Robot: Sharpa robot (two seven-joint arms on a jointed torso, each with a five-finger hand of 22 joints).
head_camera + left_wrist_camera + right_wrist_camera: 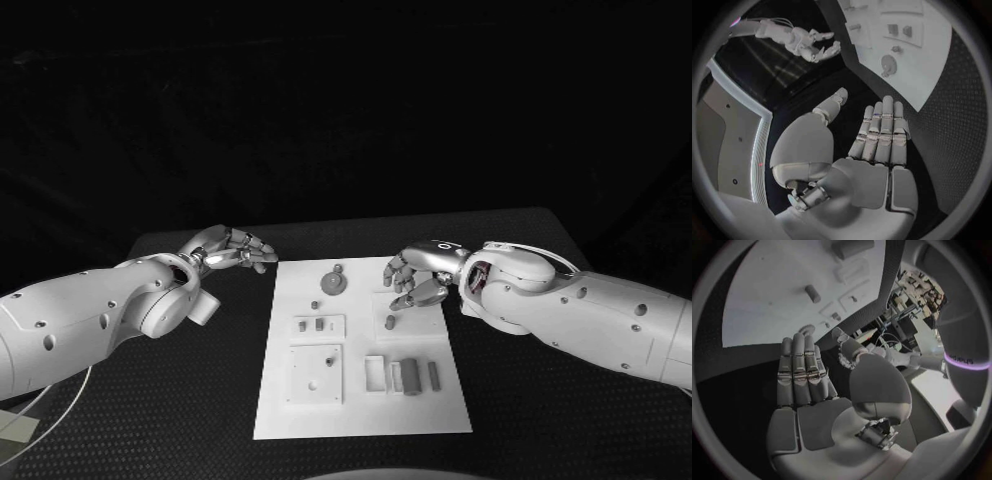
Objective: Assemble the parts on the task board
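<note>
The white task board (364, 415) lies in the middle of the black table. Grey parts sit on it: a round disc (333, 281) near the far edge, a small cylinder (389, 322), a square plate (316, 373) and several bars (411, 375). My left hand (228, 248) hovers over the table just off the board's far left corner, fingers slightly curled and side by side, holding nothing (873, 150). My right hand (415, 275) hangs above the board's far right edge, near the cylinder (812, 293), its palm (811, 385) bare and its fingers partly curled.
A small peg (315, 304) and a tile with two small pieces (310, 324) lie left of centre on the board (936, 75). Black table (173, 400) surrounds the board on all sides.
</note>
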